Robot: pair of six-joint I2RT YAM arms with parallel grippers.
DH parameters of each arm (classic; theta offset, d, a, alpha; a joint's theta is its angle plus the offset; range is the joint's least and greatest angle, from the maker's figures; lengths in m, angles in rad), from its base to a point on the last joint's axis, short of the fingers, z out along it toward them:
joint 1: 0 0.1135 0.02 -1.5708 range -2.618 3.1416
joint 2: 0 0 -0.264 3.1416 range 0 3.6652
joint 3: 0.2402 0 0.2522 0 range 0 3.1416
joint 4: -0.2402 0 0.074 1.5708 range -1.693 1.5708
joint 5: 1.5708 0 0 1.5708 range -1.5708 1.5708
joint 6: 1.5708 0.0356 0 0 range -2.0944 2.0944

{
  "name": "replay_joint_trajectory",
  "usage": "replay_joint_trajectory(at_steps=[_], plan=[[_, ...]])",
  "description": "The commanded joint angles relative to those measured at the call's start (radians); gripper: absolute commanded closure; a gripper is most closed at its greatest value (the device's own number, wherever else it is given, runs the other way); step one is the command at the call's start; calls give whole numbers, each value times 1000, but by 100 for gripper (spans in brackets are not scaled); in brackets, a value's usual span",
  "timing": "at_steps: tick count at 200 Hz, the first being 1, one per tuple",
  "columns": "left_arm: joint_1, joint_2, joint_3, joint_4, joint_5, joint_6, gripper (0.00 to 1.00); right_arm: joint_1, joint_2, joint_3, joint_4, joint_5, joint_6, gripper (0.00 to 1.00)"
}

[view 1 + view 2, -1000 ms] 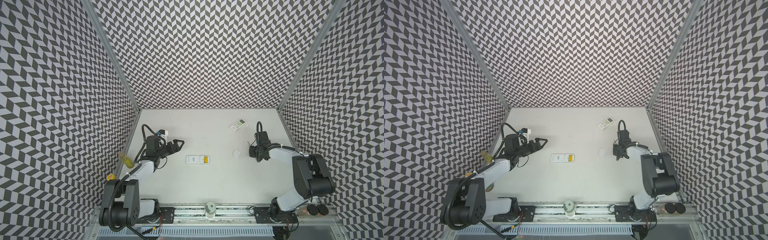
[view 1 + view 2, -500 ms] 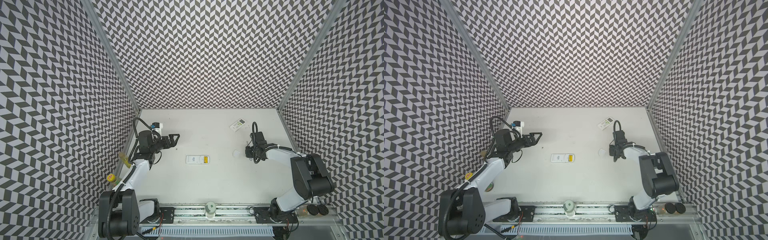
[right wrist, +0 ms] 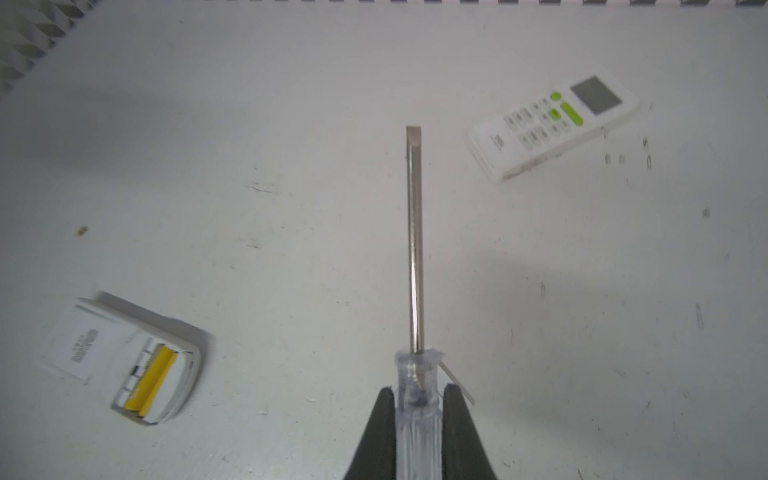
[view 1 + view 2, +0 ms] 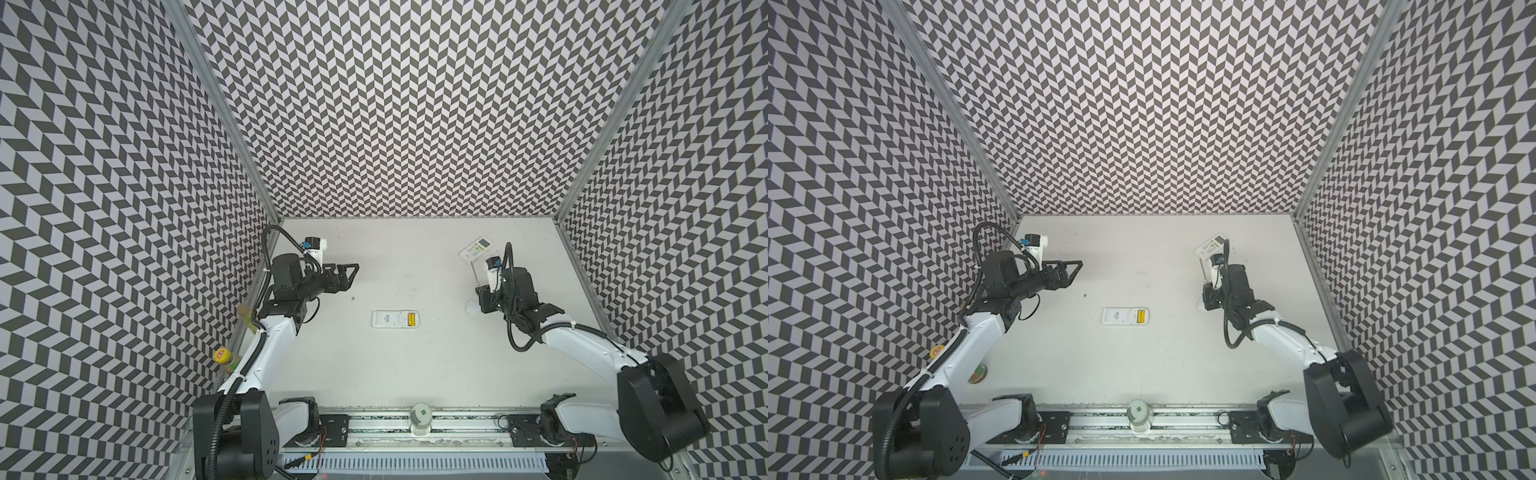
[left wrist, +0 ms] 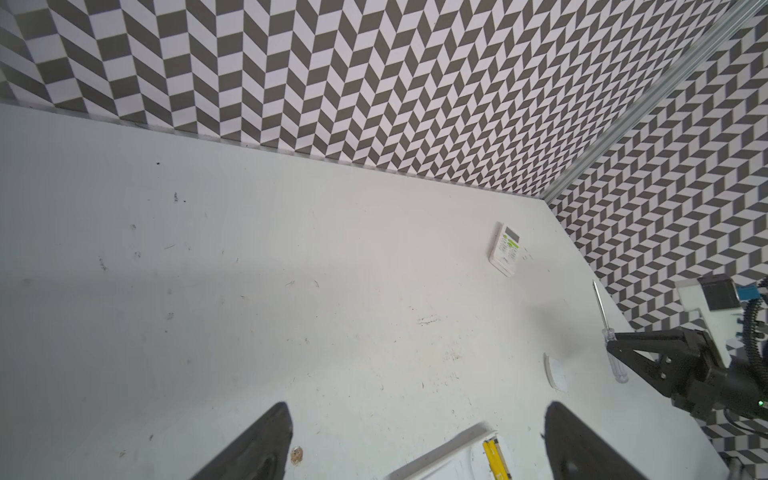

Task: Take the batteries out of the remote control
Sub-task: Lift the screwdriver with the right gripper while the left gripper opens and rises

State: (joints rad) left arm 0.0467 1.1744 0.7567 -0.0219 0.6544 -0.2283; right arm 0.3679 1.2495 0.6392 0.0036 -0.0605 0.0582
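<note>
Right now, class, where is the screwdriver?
In both top views the screwdriver is on the right side, its clear handle clamped in the right gripper, tip pointing toward the face-up remote near the back wall.

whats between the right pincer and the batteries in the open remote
A small white piece lies close by the right pincer; the rest toward the batteries is bare, in a top view.

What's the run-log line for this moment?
left gripper: open, empty | right gripper: shut on screwdriver | yellow batteries: in open bay of centre remote | second remote: face up, far right
</note>
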Motion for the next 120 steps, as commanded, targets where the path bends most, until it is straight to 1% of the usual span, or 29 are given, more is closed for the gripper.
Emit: replay_joint_trajectory(at_steps=[1,22,48,77,92,108,120], plan=[[2,-2,49,-19,94,11,6,34,-98,-55,192,-46,-66,100],[-5,9,76,-43,146,31,6,84,-185,-112,298,-79,-120,100],[-28,20,100,-66,243,58,7,167,-232,-143,351,-58,-207,100],[-63,31,120,-91,356,85,11,259,-223,-149,355,27,-264,100],[-79,36,132,-108,379,82,13,308,-222,-157,367,69,-294,100],[-85,41,143,-103,400,49,13,359,-228,-176,394,98,-327,100],[-93,47,147,-98,413,33,14,414,-226,-192,424,159,-377,100]])
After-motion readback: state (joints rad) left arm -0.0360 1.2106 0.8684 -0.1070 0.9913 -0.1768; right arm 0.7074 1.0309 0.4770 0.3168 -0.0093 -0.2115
